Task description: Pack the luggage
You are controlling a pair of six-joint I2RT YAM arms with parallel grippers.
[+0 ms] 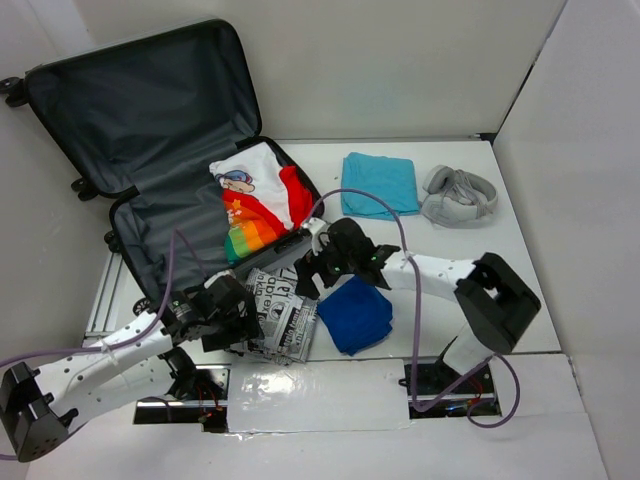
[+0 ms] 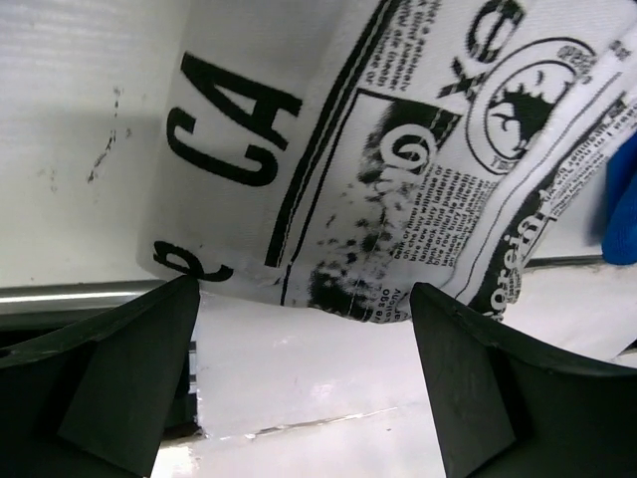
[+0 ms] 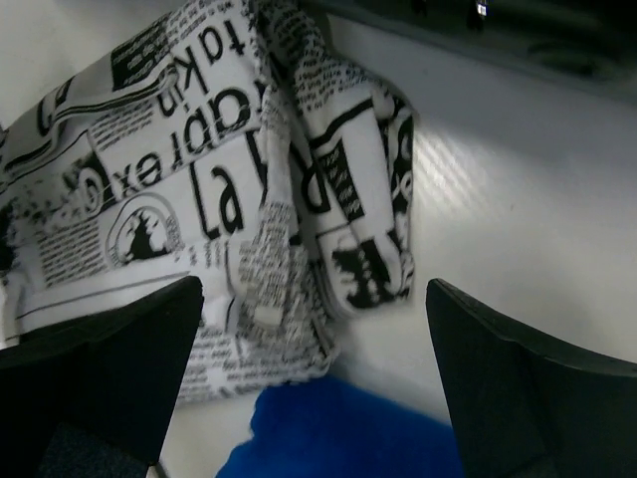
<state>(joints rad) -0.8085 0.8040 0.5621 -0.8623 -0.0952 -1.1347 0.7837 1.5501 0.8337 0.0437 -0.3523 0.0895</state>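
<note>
The luggage [image 1: 140, 120] lies open at the back left, its dark lined lid raised; a folded white, red and rainbow shirt [image 1: 258, 200] lies in its lower half. A folded newspaper-print cloth [image 1: 282, 315] lies on the table just in front of it, also in the left wrist view [image 2: 398, 149] and the right wrist view [image 3: 199, 199]. My left gripper [image 1: 240, 318] is open at the cloth's left edge, holding nothing. My right gripper [image 1: 312, 272] is open and empty over the cloth's right end, beside a dark blue cloth [image 1: 355, 315].
A light blue folded towel [image 1: 380, 183] and a grey neck pillow lie at the back right. White walls close in the table [image 1: 530, 300] at the back and right. The dark blue cloth also shows in the right wrist view [image 3: 348, 438].
</note>
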